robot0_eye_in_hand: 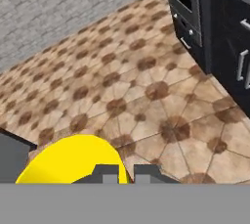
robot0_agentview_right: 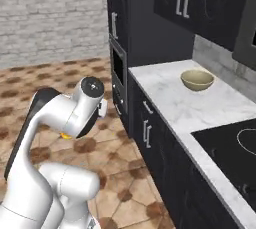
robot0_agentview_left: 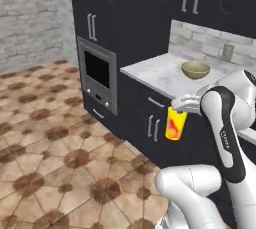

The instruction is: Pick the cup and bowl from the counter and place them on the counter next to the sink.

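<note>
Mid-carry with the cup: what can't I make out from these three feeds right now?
- The sink: outside all three pictures, so the drop spot can't be judged.
- The cup: in the right base view the arm's elbow hides all but a yellow sliver; in the hand view the bottom edge cuts it off.
- The gripper: in the right base view the arm hides the jaws' contact on the cup's rim.
</note>
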Robot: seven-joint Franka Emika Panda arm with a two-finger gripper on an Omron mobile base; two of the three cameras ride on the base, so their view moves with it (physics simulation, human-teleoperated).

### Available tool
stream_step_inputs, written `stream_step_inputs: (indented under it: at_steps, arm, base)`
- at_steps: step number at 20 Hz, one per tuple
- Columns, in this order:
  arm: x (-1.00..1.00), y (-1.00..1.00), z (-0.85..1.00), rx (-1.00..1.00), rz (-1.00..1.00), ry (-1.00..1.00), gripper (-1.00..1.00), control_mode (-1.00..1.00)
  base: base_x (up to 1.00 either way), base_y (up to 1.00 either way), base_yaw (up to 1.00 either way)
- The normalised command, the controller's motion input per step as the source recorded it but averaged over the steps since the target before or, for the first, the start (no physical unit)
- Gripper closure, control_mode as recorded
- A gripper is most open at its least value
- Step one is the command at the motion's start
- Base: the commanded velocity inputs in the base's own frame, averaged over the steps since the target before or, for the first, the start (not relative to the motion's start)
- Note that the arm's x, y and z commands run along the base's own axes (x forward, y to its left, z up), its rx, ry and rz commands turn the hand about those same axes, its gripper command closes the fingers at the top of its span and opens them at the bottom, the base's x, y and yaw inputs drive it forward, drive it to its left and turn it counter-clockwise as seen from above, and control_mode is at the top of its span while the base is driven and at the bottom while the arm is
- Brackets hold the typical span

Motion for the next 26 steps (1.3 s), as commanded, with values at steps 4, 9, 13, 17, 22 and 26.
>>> stream_step_inputs:
  at_steps: [4,9,13,17,22,26]
  arm:
    - [0.0,0.0,0.0,0.0,0.0,0.0,1.0,1.0]
    - [0.0,0.0,0.0,0.0,0.0,0.0,1.0,1.0]
    - [0.0,0.0,0.0,0.0,0.0,0.0,1.0,1.0]
    - [0.0,0.0,0.0,0.0,0.0,0.0,1.0,1.0]
    - [0.0,0.0,0.0,0.0,0.0,0.0,1.0,1.0]
    - [0.0,0.0,0.0,0.0,0.0,0.0,1.0,1.0]
  base:
    - [0.0,-0.22,0.93]
    - [0.0,-0.1,0.88]
    - [0.0,-0.13,0.84]
    - [0.0,-0.15,0.79]
    - [-0.02,-0.18,0.73]
    - [-0.09,-0.14,0.68]
